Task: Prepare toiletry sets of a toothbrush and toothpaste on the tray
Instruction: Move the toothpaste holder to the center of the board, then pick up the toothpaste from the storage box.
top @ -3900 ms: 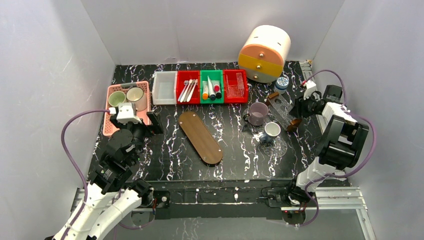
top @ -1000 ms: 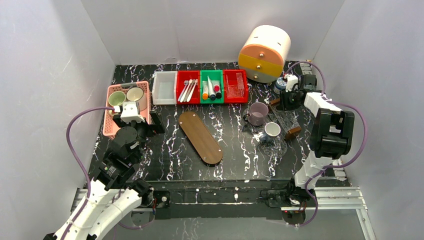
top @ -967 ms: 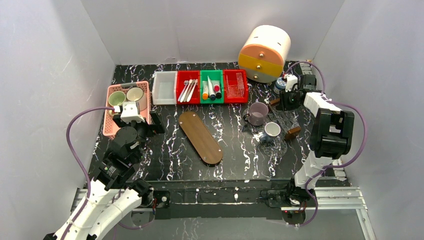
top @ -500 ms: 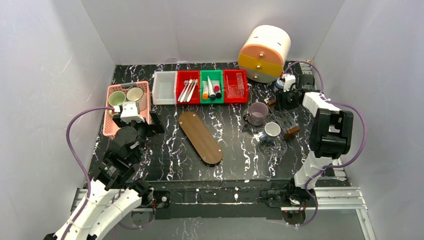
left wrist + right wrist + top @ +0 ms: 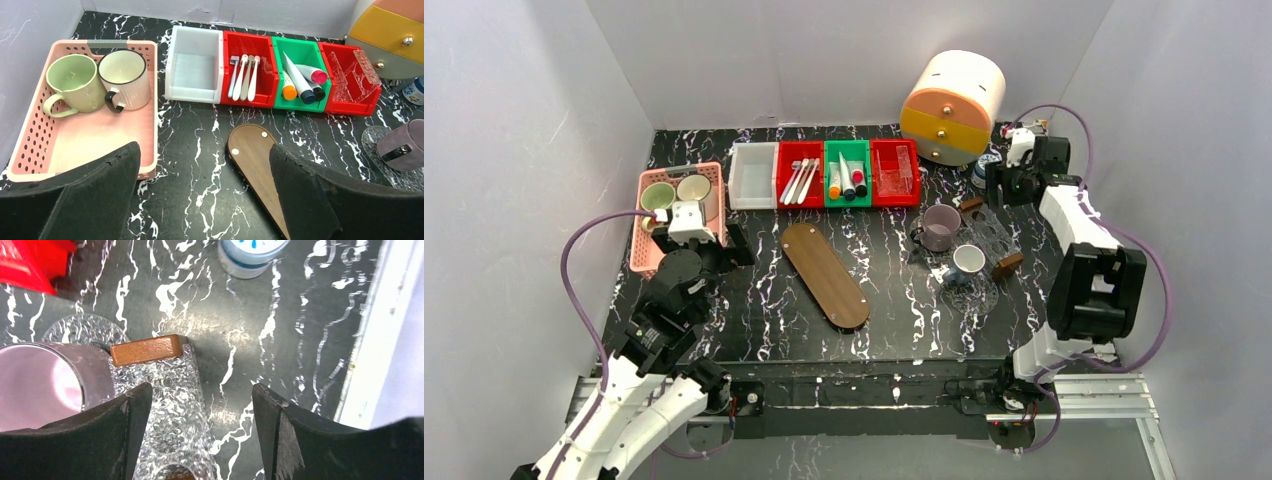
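Note:
Four slim toothbrushes (image 5: 801, 181) (image 5: 245, 75) lie in a red bin at the back. The toothpaste tubes (image 5: 847, 180) (image 5: 301, 80) lie in the green bin beside it. A clear textured tray (image 5: 987, 232) (image 5: 165, 405) with brown end handles lies at the right, and my right gripper (image 5: 1006, 186) (image 5: 200, 390) hangs open above its far end, holding nothing. My left gripper (image 5: 702, 245) (image 5: 202, 150) stands wide open and empty over the table, between the pink basket and an oval wooden board (image 5: 826, 273) (image 5: 257, 160).
A pink basket (image 5: 646, 255) with two mugs sits at the left. White bin (image 5: 754, 175) and a red bin with a clear rack (image 5: 894, 172) flank the row. Purple mug (image 5: 941, 226) and white mug (image 5: 967, 260) stand by the clear tray. Round drawer unit (image 5: 952, 106) and small jar (image 5: 250, 255) are behind.
My right gripper has opened and drawn back and up from the clear tray's far end, leaving the tray on the table. The left arm has stayed in place.

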Controlling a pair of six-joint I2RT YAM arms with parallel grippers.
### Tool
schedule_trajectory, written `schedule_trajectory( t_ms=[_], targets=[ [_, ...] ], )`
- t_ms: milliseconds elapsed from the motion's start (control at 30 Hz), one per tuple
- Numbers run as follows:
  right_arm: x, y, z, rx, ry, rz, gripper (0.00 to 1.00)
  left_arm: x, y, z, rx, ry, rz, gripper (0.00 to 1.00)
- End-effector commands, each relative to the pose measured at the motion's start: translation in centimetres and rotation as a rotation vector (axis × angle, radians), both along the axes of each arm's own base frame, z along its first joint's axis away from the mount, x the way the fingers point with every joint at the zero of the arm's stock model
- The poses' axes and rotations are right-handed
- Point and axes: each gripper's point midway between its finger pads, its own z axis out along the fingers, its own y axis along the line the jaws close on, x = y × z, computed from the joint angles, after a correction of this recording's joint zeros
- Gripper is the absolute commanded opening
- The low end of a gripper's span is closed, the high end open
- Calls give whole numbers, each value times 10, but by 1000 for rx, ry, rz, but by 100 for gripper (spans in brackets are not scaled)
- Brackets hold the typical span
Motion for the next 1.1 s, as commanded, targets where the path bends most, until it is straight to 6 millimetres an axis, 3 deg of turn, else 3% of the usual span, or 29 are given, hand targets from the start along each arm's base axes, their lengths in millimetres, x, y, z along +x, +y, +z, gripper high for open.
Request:
schedule_trajectory(
  t_ms=[0, 200, 367, 800, 933, 1067],
  targets=[
    [9, -12, 70, 8, -171, -149, 83, 5, 3, -2, 5, 8, 26, 98],
    [-4, -3, 106, 140, -295, -230, 88, 10, 6, -7, 4, 29, 50, 98],
    [-17, 14, 131, 274, -413, -217, 99, 16, 7, -13, 6, 58, 63, 98],
    [-31, 45, 134, 596, -484, -232, 99, 30, 4, -25, -3, 120, 72, 98],
    [-34, 50, 124, 604, -440, -219, 99, 37, -6, -28, -16, 165, 53, 98],
    [-43, 54, 128, 605, -437, -190, 99, 50, -21, -36, -29, 234, 24, 98]
  ],
)
